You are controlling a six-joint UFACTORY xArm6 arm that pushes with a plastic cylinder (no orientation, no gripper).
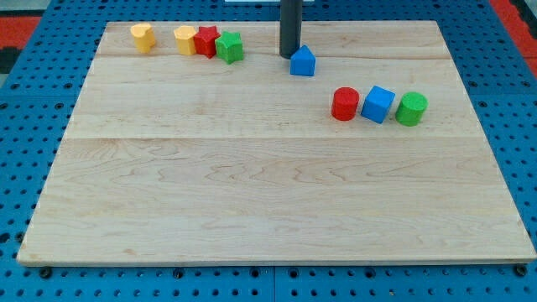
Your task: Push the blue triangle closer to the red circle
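My tip (289, 55), a plain dark rod tool holding nothing, touches the small blue triangle block's (303, 62) upper-left side on the wooden tabletop (252, 184); red cylindrical circle block (345, 104) lies lower-right, so pushing that way suits.

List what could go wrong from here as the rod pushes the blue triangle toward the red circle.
1. My tip sits at the upper left edge of the blue triangle block, off its centre, so a push may spin it aside or let it slip off.
2. The red circle block stands close beside the blue cube and green cylinder; overshooting could knock that row apart.
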